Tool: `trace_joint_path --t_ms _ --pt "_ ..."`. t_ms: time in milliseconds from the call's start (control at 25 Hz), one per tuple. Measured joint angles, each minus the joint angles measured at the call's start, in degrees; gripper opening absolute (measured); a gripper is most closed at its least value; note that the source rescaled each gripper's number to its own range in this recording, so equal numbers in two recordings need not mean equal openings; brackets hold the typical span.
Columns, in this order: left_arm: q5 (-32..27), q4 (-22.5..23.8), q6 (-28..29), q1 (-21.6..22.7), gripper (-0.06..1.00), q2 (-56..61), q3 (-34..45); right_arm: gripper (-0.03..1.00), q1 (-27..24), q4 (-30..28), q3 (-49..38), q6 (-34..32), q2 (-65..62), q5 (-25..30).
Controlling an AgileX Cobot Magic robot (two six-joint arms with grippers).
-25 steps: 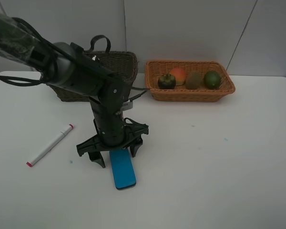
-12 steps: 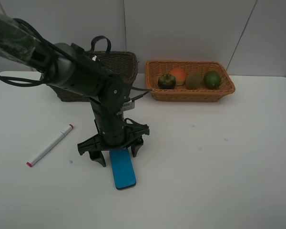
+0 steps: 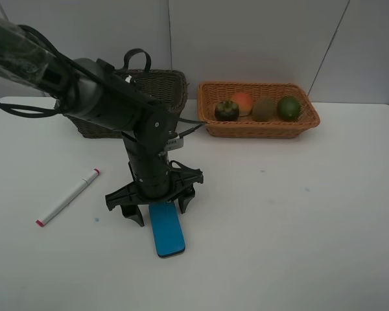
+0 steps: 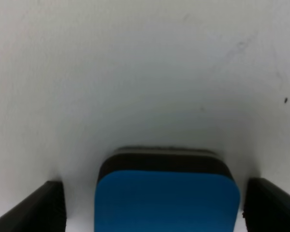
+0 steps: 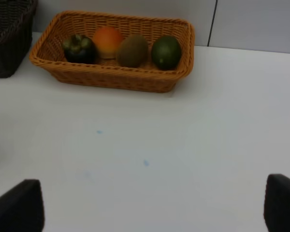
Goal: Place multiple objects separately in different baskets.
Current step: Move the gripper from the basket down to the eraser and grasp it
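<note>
Straddling: the left gripper (image 3: 154, 210) stands low over the near-basket end of the flat blue block (image 3: 166, 229), one finger on each side of it.
Left jaws: wide apart; in the left wrist view the fingertips (image 4: 44, 209) flank the block (image 4: 166, 199) with desk showing between each tip and the block; no grip.
Right jaws: wide apart; the right gripper (image 5: 154, 205) shows only two dark fingertips (image 5: 18, 206) above bare desk, holding nothing.
Flat blue block: lying flat on the white desk (image 3: 279, 220), dark layer beneath the blue face.
White red-tipped marker (image 3: 68, 197): lying on the desk, well apart from the block.
Light orange basket (image 3: 258, 109): holds, in a row, dark mangosteen (image 3: 226, 110), orange-red fruit (image 3: 242, 102), brown kiwi (image 3: 264, 109), green fruit (image 3: 288, 107).
Dark brown basket (image 3: 161, 90): beside the light one, partly hidden by the left arm; contents cannot be told.
</note>
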State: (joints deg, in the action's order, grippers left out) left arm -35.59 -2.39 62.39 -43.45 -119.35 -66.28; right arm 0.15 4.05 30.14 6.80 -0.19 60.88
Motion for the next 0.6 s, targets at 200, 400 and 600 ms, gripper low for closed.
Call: trace_joint_path --t_ms 200,400,600 --pt "0.0 0.0 -0.1 0.0 0.92 0.0 0.0 0.99 0.0 0.0 0.0 0.0 0.0 0.0" --pt "0.0 0.0 -0.1 0.0 0.92 0.0 0.0 0.99 0.0 0.0 0.0 0.0 0.0 0.0" --pt "0.0 -0.1 -0.1 0.0 0.92 0.0 0.0 0.99 0.0 0.0 0.0 0.0 0.0 0.0"
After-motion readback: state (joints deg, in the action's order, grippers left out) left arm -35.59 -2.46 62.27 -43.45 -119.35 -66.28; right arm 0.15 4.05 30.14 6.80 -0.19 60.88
